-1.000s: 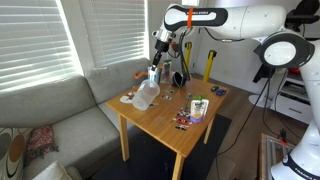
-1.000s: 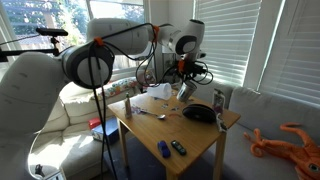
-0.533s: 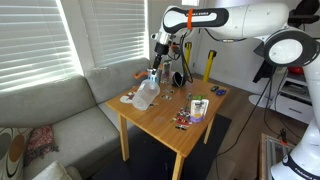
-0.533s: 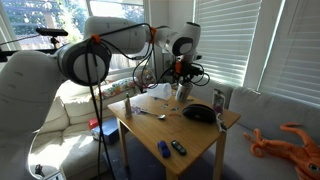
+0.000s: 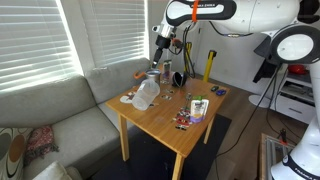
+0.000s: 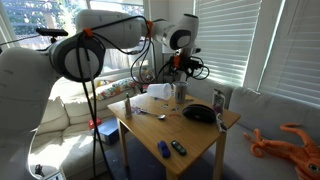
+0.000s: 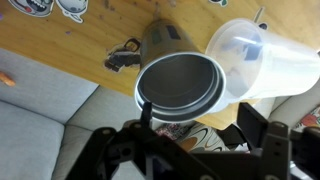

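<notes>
A steel cup point(image 7: 180, 85) stands upright at the table's far edge, seen from straight above in the wrist view. Beside it a clear plastic jug point(image 7: 255, 62) lies on its side. My gripper point(image 7: 200, 125) hangs above the cup, open, its dark fingers point(image 7: 258, 122) spread wider than the rim and holding nothing. In both exterior views the gripper point(image 5: 163, 44) point(image 6: 178, 67) is raised a little over the cup point(image 5: 153, 76) point(image 6: 180, 92), apart from it. The jug point(image 5: 145, 95) rests just in front of the cup.
The wooden table point(image 5: 165, 128) also carries a white-and-purple pouch with a green cap, small loose items point(image 5: 183, 122), a spoon point(image 6: 150, 113), a black case point(image 6: 200, 112) and blue objects point(image 6: 163, 150). A grey sofa point(image 5: 55, 115) lies beyond the table's edge.
The gripper was shut on the cup a second ago; its jaws have opened, let the cup go, and the hand has risen above it.
</notes>
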Controlling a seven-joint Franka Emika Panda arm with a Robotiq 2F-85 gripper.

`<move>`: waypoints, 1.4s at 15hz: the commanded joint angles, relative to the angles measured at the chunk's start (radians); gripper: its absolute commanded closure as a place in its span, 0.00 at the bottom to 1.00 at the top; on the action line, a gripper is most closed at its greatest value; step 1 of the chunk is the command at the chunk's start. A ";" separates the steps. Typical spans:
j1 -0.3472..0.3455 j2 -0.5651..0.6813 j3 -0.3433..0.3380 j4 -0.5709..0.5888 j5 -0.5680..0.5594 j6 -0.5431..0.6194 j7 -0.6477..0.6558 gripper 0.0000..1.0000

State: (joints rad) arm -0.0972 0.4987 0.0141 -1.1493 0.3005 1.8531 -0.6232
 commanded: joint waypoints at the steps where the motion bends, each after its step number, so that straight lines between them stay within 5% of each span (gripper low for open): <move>1: 0.010 -0.076 0.008 -0.064 0.027 0.040 0.034 0.00; 11: 0.001 -0.137 0.055 -0.222 0.195 -0.041 0.191 0.00; 21: 0.000 -0.154 0.079 -0.334 0.199 -0.025 0.172 0.00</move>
State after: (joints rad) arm -0.0904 0.3881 0.0838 -1.4165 0.4856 1.8107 -0.4310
